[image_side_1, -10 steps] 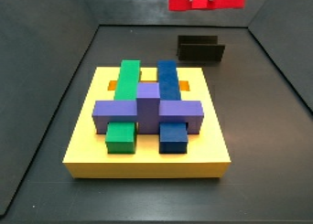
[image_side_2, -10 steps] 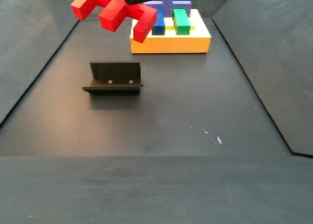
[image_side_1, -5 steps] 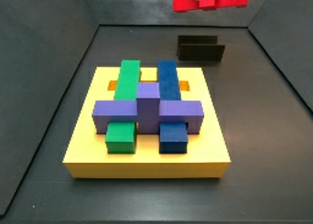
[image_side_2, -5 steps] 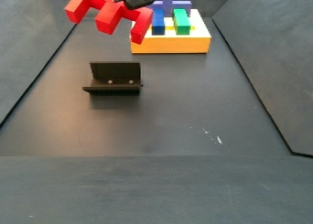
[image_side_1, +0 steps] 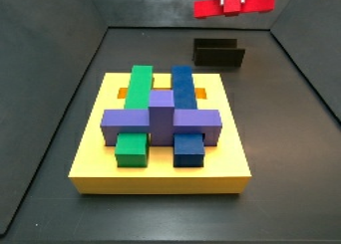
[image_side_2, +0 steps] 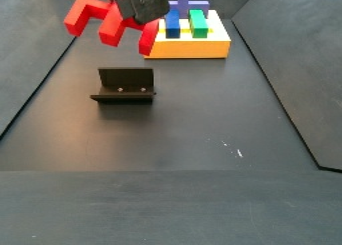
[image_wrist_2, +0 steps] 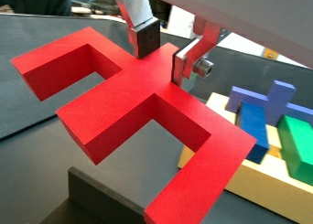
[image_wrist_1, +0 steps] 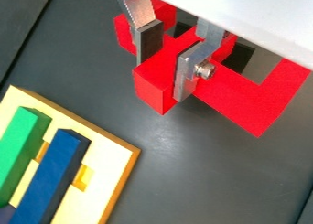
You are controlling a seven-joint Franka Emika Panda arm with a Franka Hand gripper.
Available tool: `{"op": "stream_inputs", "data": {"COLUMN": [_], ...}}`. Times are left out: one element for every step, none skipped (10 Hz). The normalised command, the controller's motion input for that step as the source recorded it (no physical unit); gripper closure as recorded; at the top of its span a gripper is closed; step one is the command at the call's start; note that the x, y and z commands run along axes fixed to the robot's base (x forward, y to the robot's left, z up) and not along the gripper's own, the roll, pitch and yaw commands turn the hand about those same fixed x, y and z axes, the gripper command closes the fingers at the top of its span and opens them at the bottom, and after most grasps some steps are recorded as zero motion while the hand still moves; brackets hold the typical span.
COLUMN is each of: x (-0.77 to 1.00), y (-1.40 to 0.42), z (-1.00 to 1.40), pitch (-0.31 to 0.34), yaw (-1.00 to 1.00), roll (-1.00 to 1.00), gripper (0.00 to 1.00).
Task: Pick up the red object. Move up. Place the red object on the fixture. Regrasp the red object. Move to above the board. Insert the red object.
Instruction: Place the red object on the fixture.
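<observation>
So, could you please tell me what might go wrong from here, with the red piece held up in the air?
The claw grips the red object on one narrow bar, so its long arms might swing or slip. The fixture is small and sits well below, so a slightly off descent could miss it or catch its raised wall.

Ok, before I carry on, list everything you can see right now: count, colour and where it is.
red object: one, bright red, held in the air clear of the floor, above and beside the fixture
fixture: one, dark grey-black, on the floor, apart from the board
board: one, yellow, on the floor
green block: one, lying along the board, under the purple block
blue block: one, lying along the board beside the green one
purple block: one, cross-shaped, lying across the green and blue blocks
end effector: one, silver fingers with dark pads, shut on the red object's middle
</observation>
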Motion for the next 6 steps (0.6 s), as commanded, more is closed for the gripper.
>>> {"op": "stream_inputs", "data": {"x": [0.4,0.35,0.14,0.01,0.0,0.0], "y": [0.07,0.06,0.0,0.0,0.0,0.0], "z": [-0.15,-0.1,0.0,0.0,0.0,-0.03], "pitch": [0.191,0.186,0.091,0.063,0.0,0.0], "yaw": [0.16,0.15,0.05,0.0,0.0,0.0], "roll": [-0.26,-0.26,-0.2,-0.2,-0.25,-0.26], "gripper": [1.0,1.0,1.0,1.0,1.0,1.0]}}
